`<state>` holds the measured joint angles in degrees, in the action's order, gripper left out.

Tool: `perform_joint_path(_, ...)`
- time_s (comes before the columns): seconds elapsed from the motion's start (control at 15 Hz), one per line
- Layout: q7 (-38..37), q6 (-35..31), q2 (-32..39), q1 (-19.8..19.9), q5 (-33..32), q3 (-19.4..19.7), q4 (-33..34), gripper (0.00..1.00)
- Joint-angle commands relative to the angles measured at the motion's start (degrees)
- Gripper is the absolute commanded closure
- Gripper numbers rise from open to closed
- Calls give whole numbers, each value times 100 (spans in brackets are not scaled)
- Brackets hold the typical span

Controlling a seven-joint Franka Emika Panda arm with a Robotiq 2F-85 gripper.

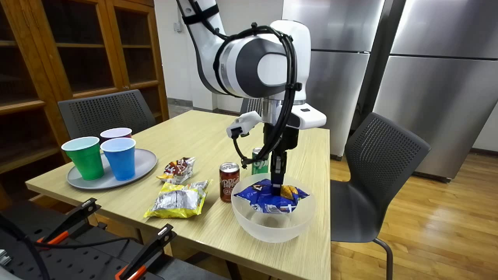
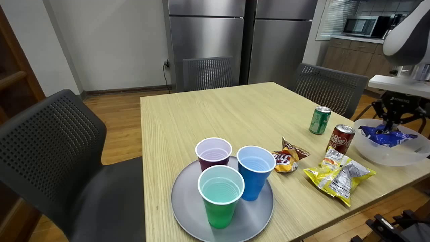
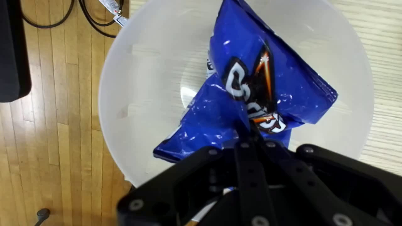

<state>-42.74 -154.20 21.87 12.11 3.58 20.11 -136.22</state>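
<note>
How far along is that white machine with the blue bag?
Looks done: the blue bag is gripped, pinched by the end effector. In hand: that bag is held inside the bowl, within its rim. Left, I'd guess: letting go, because the end effector is closed on the bag.

Bright light leaves small glints on the blue bag (image 3: 243, 86).
</note>
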Motion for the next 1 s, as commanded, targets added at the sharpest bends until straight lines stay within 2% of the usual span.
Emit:
perform_joint_path(0.0, -111, 370, 384, -120, 179, 61, 425, 100)
perform_joint_path(0.8, -132, 634, 837, -180, 340, 84, 780, 100)
perform_joint_path(0.87, -138, 653, 820, -207, 308, 103, 769, 96)
perform_joint_path(0.93, -133, 651, 773, -233, 281, 121, 732, 73)
